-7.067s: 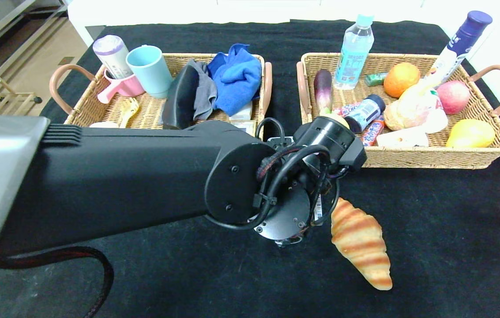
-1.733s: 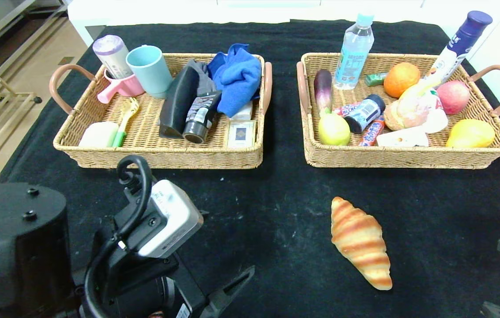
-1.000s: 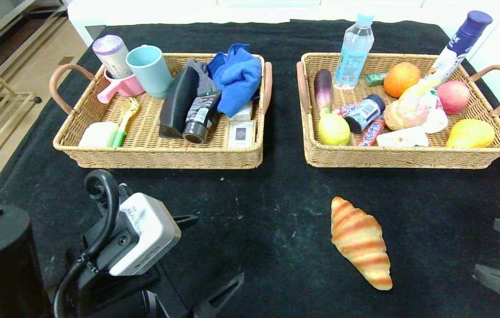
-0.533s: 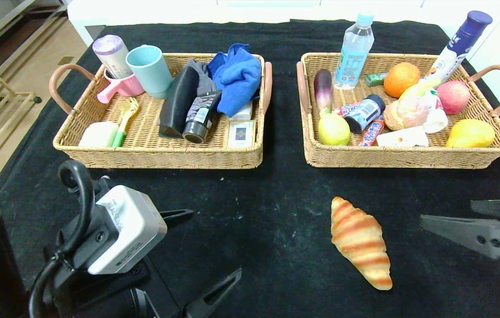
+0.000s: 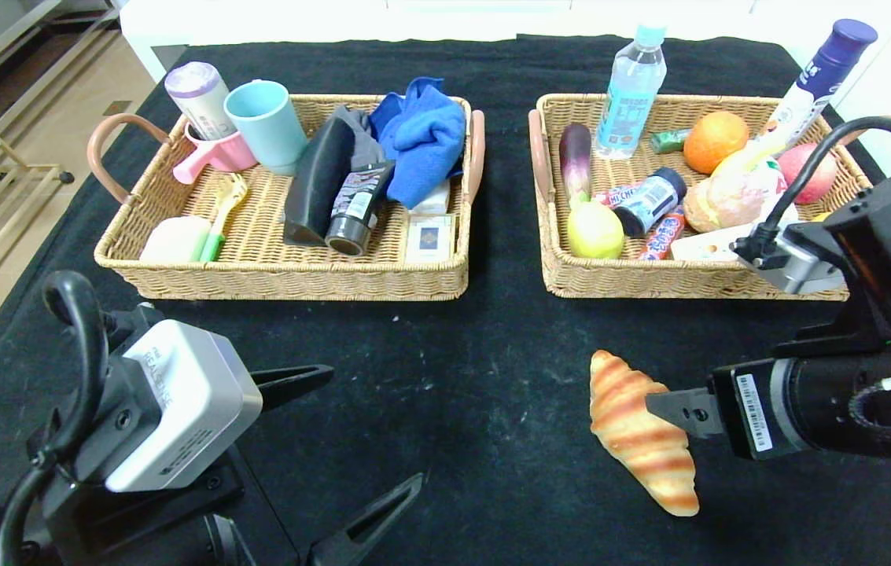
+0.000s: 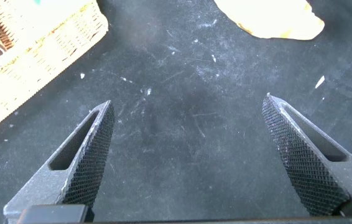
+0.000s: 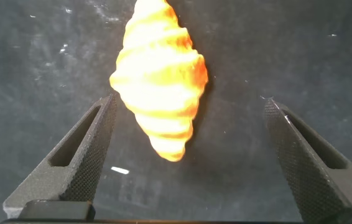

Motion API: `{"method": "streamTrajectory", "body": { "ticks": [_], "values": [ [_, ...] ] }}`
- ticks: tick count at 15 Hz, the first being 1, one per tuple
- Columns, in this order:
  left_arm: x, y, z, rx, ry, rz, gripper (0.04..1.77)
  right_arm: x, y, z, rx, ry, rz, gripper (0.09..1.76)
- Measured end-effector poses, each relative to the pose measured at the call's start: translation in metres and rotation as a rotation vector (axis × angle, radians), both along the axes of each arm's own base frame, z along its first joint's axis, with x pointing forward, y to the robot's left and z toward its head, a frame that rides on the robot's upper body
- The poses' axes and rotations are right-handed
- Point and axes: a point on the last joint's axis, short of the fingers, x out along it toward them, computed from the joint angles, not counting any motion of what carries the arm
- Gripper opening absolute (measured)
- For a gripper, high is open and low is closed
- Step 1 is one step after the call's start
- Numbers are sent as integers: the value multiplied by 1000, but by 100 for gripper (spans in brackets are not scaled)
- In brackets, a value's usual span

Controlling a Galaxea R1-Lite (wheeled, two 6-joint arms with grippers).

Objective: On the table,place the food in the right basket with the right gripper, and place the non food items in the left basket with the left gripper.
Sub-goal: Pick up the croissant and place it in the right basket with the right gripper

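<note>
The croissant (image 5: 641,431) lay on the black table (image 5: 476,377), in front of the right basket (image 5: 697,277) and outside it. The right gripper (image 7: 185,155) hung over it with its fingers spread wide and nothing held; in the right wrist view the pastry's narrow end sat between the two fingers, nearer one than the other, touching neither. From the head view only one finger (image 5: 677,409) could be seen, crossing the croissant's edge, and the other was hidden behind the wrist. That arm also blocked the right basket's near right corner, its handle and part of the red apple (image 5: 805,167) there. The lemon (image 5: 594,229) and small bottle (image 5: 649,200) lay in that basket. The left gripper (image 6: 188,155) was well off to the croissant's left, low over bare cloth at the near left, fingers wide apart and empty; its wrist camera caught only a cut-off yellow edge of the pastry. Beyond it, the left basket (image 5: 280,277) held the glasses case (image 5: 318,181) and squeeze tube (image 5: 357,206) leaning together, the grey cloth (image 5: 370,153) behind them mostly covered.
</note>
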Motion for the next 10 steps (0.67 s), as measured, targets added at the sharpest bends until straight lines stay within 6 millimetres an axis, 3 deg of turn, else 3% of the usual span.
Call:
{"method": "streamTrajectory", "body": {
  "ticks": [6,10],
  "values": [
    [-1,1,-1,4,-2,-2,172,9,33,-8,-55,63,5,171],
    [-3,5,1,-6,-13,12,172,14,43,-14,-79,82,12,171]
  ]
}}
